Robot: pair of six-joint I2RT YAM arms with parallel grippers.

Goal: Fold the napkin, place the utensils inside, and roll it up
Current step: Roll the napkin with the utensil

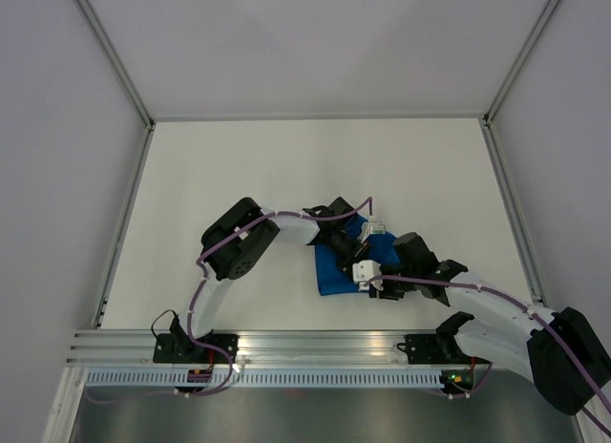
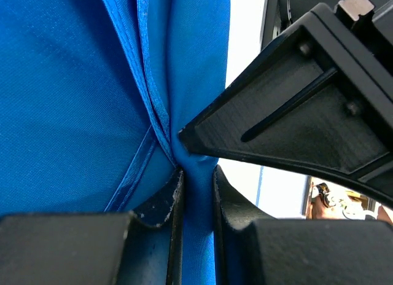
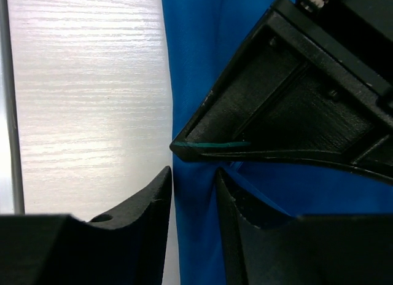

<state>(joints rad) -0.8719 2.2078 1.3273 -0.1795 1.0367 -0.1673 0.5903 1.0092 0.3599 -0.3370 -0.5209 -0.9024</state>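
Fold step: left gripper (image 2: 198, 174) clamps the napkin (image 1: 334, 276), right gripper (image 3: 193, 174) straddles it, grip unclear; next, close the right gripper and open the left.

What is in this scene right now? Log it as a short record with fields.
napkin: blue, gathered small, lying on the white table
left tool: shut on a fold of the napkin
right tool: napkin edge between its fingers; grip unclear
utensils: none visible
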